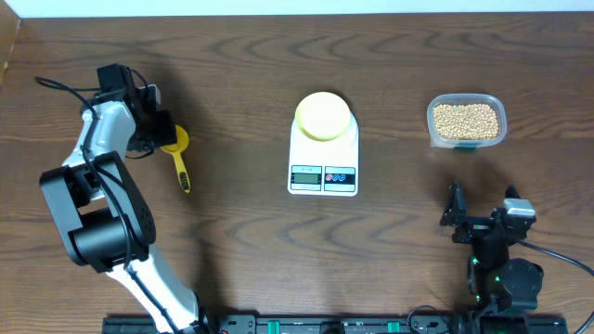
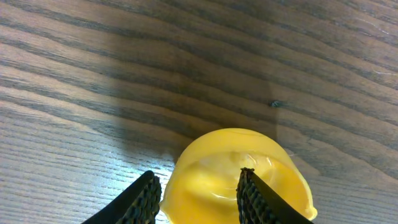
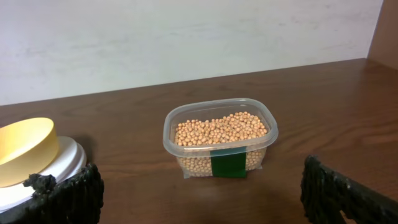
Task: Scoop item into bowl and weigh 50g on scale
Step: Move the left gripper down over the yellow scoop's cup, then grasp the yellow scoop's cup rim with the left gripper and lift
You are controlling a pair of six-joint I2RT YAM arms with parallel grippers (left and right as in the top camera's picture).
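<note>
The pale-yellow bowl stands on the white scale at mid-table; both show at the left of the right wrist view, bowl and scale. The tan grains fill a clear tub at the right, also seen in the right wrist view. A bright yellow scoop lies on the table at the left. My left gripper is partly open over the scoop's cup, one finger outside it and one over it. My right gripper is open and empty, short of the tub.
The tub carries a green label on its near side. The scoop's handle points toward the table's front. A pale wall stands behind the table's far edge. The right arm's base sits at the front right.
</note>
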